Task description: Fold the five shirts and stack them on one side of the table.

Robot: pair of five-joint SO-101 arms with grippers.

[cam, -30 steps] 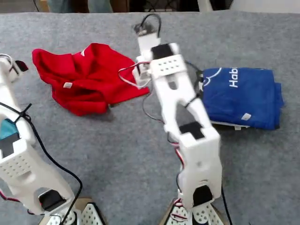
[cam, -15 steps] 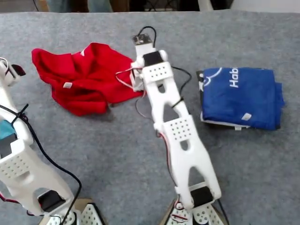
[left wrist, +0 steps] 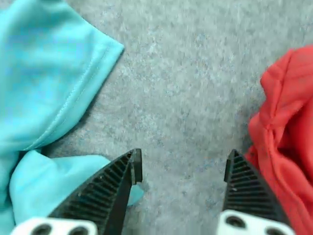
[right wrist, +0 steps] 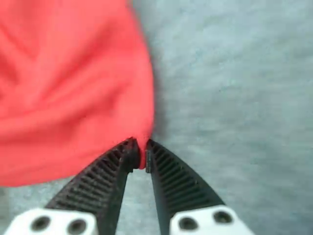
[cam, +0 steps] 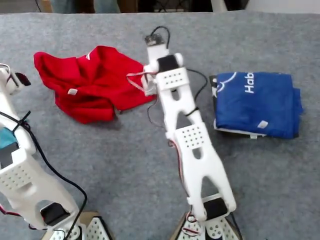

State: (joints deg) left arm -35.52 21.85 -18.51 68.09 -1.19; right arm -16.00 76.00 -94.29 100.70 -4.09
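My right gripper (right wrist: 140, 145) is pinching the edge of the red shirt (cam: 90, 82), crumpled toward the table's (cam: 125, 165) far left corner. My left gripper (left wrist: 183, 159) is spread wide. Next, I reckon: pull it flat to fold.

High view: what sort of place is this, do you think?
Probably a robotics test bench, not a home. A table covered in gray fabric carries a white left arm and right arm fixed at its near edge, with a crumpled red shirt and a folded blue shirt.
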